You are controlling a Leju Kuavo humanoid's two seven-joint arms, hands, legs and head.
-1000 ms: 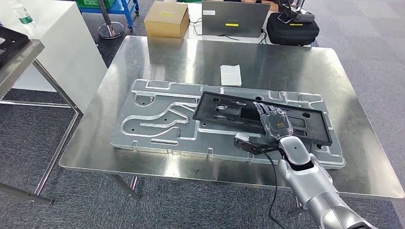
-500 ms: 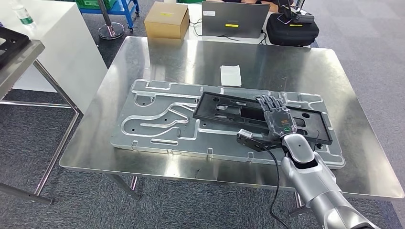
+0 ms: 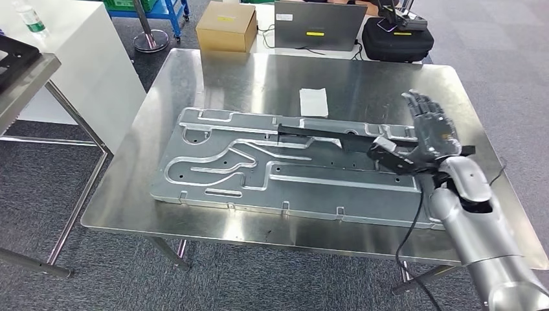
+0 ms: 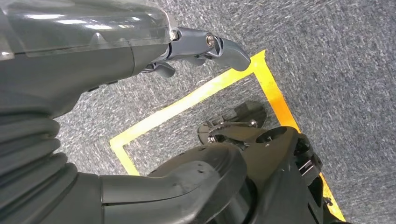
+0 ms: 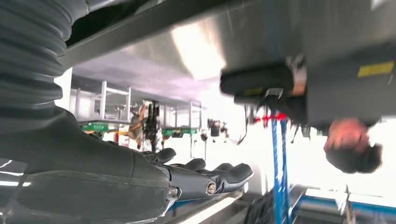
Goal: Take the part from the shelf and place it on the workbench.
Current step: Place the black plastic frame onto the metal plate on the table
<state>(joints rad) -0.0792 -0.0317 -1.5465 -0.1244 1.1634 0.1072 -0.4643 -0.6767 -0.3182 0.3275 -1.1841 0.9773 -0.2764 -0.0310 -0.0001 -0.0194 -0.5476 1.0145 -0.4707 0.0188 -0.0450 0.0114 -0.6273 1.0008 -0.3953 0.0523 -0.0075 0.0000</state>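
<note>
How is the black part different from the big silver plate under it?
The black part is dark, narrower and tipped up on edge; the silver plate is pale metal, far larger, grooved, and lies flat on the workbench. The right hand is raised by the black part's end, away from the plate.

The part's (image 3: 330, 136) far end sticks out past the right hand's wrist.

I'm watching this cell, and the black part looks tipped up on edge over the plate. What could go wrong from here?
1. The black part stands tilted beside the right hand, whose fingers are spread. I can't see a firm grip, so it may fall flat and slam onto the grey metal plate.
2. The wrist cable hangs past the workbench edge and could snag there.
</note>
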